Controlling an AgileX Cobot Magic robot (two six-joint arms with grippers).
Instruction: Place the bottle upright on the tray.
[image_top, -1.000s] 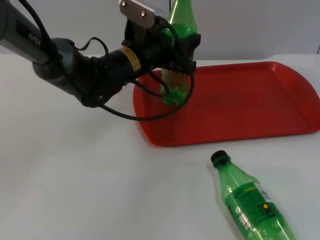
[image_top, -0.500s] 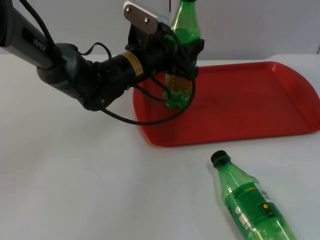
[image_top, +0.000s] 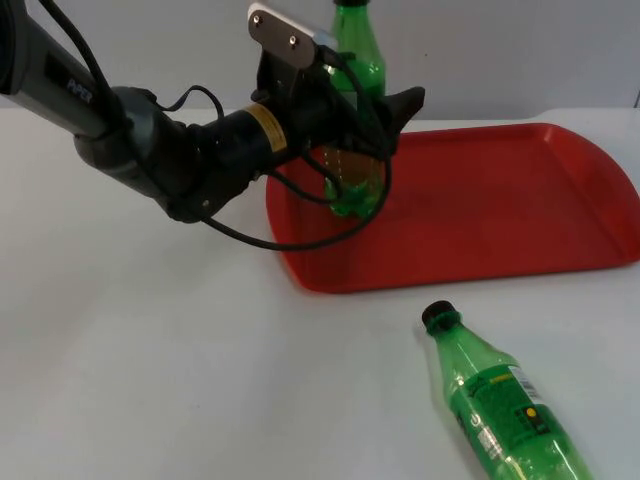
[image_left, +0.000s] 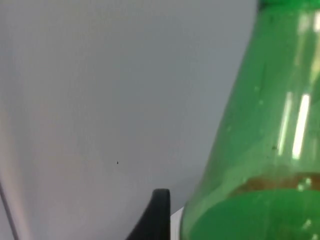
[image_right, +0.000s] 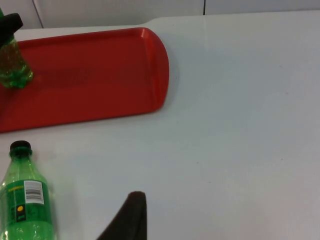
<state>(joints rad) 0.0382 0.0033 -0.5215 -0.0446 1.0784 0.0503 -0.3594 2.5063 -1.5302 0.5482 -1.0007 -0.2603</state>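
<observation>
Top view shows a white table (image_top: 180, 380) with a red tray (image_top: 500, 210) lying toward the far right, near the grey partition wall (image_top: 500, 50). A green plastic bottle (image_top: 355, 130) stands upright on the tray's left end, its base resting on the red surface. The left arm reaches in from the upper left, and the left hand (image_top: 385, 100) sits around the bottle's upper body with its fingers spread apart, one black fingertip (image_top: 408, 100) pointing out to the right, so the hand looks open and no longer clamps the bottle. A second green bottle (image_top: 495, 400) with a black cap and a printed label lies on its side on the table, in front of the tray and well apart from it. Left wrist view shows the upright bottle's green shoulder (image_left: 260, 150) very close against the grey wall. Right wrist view looks across the table at the tray (image_right: 100, 75), the standing bottle (image_right: 12, 62) on it and the lying bottle (image_right: 25, 200) nearer; the right hand is open.
</observation>
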